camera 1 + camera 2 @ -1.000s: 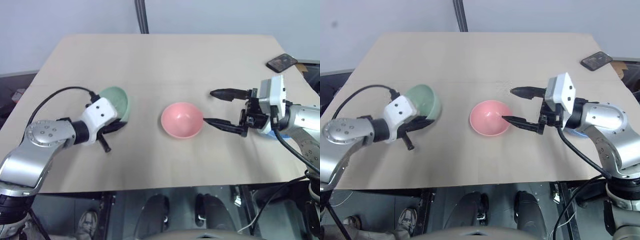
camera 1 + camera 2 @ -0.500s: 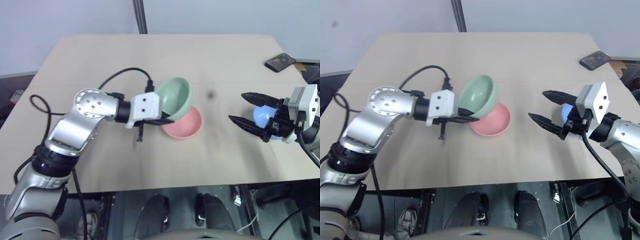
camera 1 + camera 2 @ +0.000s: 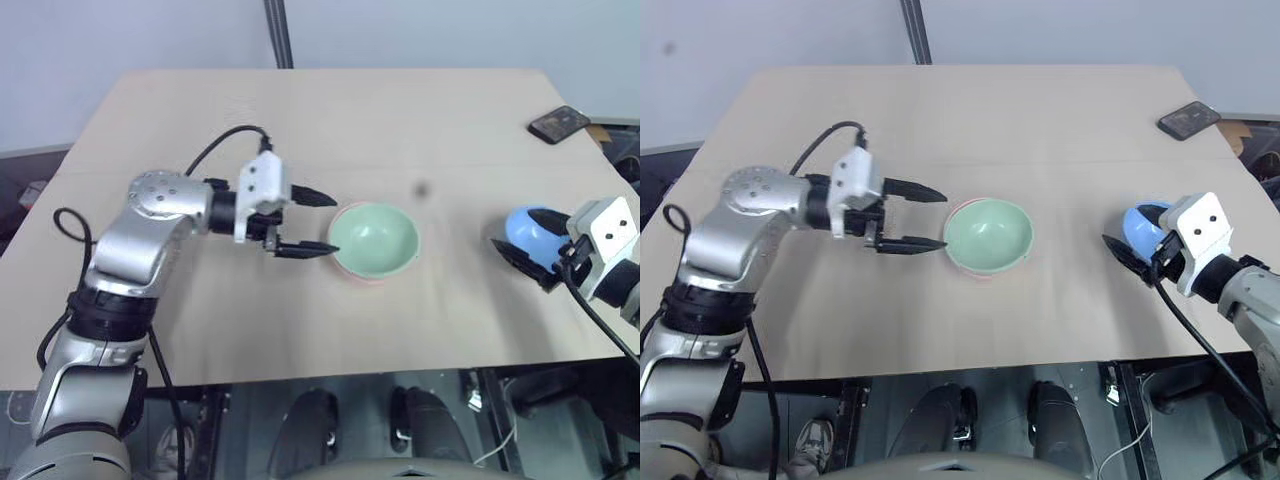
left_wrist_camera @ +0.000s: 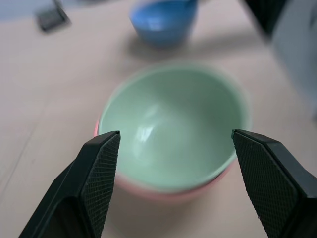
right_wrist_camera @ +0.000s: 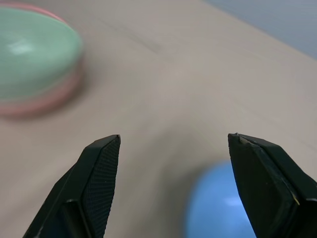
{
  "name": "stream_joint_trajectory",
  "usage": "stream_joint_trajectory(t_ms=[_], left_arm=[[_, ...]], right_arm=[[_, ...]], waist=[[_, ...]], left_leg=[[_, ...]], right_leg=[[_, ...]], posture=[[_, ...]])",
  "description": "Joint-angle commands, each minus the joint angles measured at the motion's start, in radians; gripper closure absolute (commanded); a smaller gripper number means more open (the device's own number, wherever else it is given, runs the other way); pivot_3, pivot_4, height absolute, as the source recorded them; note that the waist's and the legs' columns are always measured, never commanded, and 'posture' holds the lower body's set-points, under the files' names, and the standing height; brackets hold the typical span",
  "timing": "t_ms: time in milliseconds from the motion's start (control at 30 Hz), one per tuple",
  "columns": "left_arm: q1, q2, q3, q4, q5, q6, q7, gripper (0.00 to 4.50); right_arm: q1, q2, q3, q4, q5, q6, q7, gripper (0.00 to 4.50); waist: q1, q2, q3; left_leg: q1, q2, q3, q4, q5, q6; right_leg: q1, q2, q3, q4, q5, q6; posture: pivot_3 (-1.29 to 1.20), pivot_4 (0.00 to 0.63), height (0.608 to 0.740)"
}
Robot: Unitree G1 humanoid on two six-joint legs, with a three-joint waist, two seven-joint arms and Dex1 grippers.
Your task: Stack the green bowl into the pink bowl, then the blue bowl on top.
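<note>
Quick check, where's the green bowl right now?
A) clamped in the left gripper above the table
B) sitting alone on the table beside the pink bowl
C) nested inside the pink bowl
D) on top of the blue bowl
C: the green bowl sits inside the pink bowl, whose rim peeks out beneath it, while the left gripper stands open beside it with nothing between its fingers.

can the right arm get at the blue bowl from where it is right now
Probably yes. The right end effector is open and sits right beside the blue bowl, whose rim shows just ahead between its fingers. Only bare table surrounds the bowl; the stacked green bowl sits well away.
</note>
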State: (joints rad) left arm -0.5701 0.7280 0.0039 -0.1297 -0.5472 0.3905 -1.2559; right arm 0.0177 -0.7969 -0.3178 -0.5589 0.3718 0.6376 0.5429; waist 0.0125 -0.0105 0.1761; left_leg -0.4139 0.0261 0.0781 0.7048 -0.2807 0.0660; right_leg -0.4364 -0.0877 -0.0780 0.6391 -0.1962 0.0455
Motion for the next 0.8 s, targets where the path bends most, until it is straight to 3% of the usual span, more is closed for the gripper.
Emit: stream_joint_trajectory(t_ms=[33, 200, 300, 400, 467, 500, 533, 600, 800], left_arm=[[0.076, 0.002, 0.122, -0.061, -0.090, 0.009, 0.032, 0.70], [0.143, 0.029, 0.223, -0.065, -0.253, 0.105, -0.028, 0.70], [0.177, 0.034, 0.250, -0.084, -0.269, 0.106, -0.016, 0.70], [0.208, 0.036, 0.263, -0.114, -0.282, 0.113, -0.002, 0.65], [0.225, 0.036, 0.271, -0.130, -0.289, 0.116, 0.010, 0.65], [0.231, 0.037, 0.273, -0.134, -0.291, 0.117, 0.013, 0.65], [0.234, 0.038, 0.274, -0.137, -0.292, 0.117, 0.016, 0.65], [0.244, 0.036, 0.281, -0.142, -0.293, 0.115, 0.032, 0.65], [0.260, 0.022, 0.299, -0.129, -0.289, 0.103, 0.075, 0.65]], right_arm=[[-0.019, -0.014, 0.041, 0.056, -0.071, 0.032, -0.044, 0.87], [-0.104, -0.016, 0.114, 0.173, -0.088, 0.113, -0.036, 0.87], [-0.152, -0.014, 0.145, 0.227, -0.087, 0.146, -0.019, 0.87], [-0.180, -0.012, 0.166, 0.267, -0.094, 0.153, -0.011, 1.68], [-0.190, -0.012, 0.178, 0.280, -0.100, 0.148, -0.003, 2.56], [-0.193, -0.011, 0.181, 0.282, -0.102, 0.146, 0.000, 3.29], [-0.195, -0.011, 0.183, 0.284, -0.104, 0.145, 0.002, 3.50], [-0.206, -0.017, 0.195, 0.282, -0.117, 0.117, 0.009, 4.43], [-0.258, -0.014, 0.221, 0.138, -0.048, -0.009, 0.153, 4.48]], waist=[[0.001, 0.000, 0.000], [0.001, 0.000, 0.000], [0.002, 0.000, 0.000], [0.003, -0.001, 0.000], [0.001, -0.001, 0.000], [0.002, -0.001, 0.000], [0.002, -0.001, 0.000], [0.001, -0.001, 0.000], [-0.001, 0.000, 0.000]], left_leg=[[0.000, 0.000, 0.000, 0.000, 0.000, 0.000], [0.000, 0.000, 0.000, 0.000, 0.000, 0.000], [0.000, 0.000, 0.000, 0.000, 0.000, 0.000], [0.000, -0.001, 0.000, 0.000, 0.000, 0.000], [0.000, -0.001, 0.000, 0.000, 0.000, 0.000], [0.000, -0.001, 0.000, 0.000, 0.000, 0.000], [0.000, -0.001, 0.000, 0.000, 0.000, 0.000], [0.000, -0.001, -0.001, 0.000, 0.000, 0.000], [0.000, -0.001, 0.000, 0.000, 0.000, 0.000]], right_leg=[[0.000, 0.000, 0.000, 0.000, 0.000, 0.000], [0.000, 0.000, 0.000, 0.001, 0.000, 0.000], [0.000, 0.000, 0.000, 0.001, 0.000, -0.001], [0.000, 0.000, 0.000, 0.000, 0.002, -0.003], [0.000, 0.000, 0.000, 0.000, 0.002, -0.003], [0.000, 0.000, 0.000, 0.000, 0.002, -0.003], [0.000, 0.000, 0.000, 0.000, 0.002, -0.003], [0.000, 0.000, -0.001, 0.000, 0.002, -0.003], [0.000, 0.000, 0.000, 0.000, 0.002, -0.003]], posture=[[0.00, 0.150, 0.740], [0.00, 0.150, 0.740], [0.00, 0.150, 0.740], [0.00, 0.150, 0.740], [0.00, 0.150, 0.740], [0.00, 0.150, 0.740], [0.00, 0.150, 0.740], [0.00, 0.150, 0.740], [0.00, 0.150, 0.740]])
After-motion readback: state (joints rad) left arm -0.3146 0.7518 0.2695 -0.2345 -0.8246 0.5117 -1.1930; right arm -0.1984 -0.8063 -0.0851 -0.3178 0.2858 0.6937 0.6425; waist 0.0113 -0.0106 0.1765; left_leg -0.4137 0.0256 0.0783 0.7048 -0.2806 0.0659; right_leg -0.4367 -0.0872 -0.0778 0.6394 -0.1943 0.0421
